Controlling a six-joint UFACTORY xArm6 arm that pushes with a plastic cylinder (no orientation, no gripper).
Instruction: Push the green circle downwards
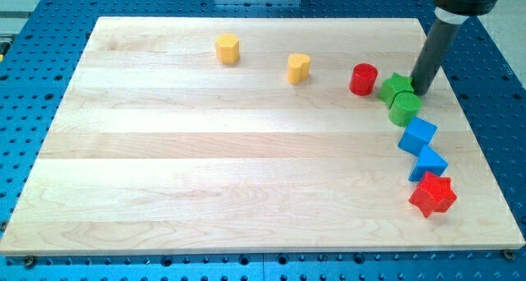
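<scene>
You have no pincer on this arm, only a rod, so nothing is grasped. My tip [424, 91] sits at the view's right, touching or just beside the upper green block [395, 86], whose shape is unclear. The green circle [404, 108] lies just below it, touching, above the blue cube [417, 136]. By my reading the downward push across the worktop [205, 166] is hardly begun; nearly all remains.
</scene>
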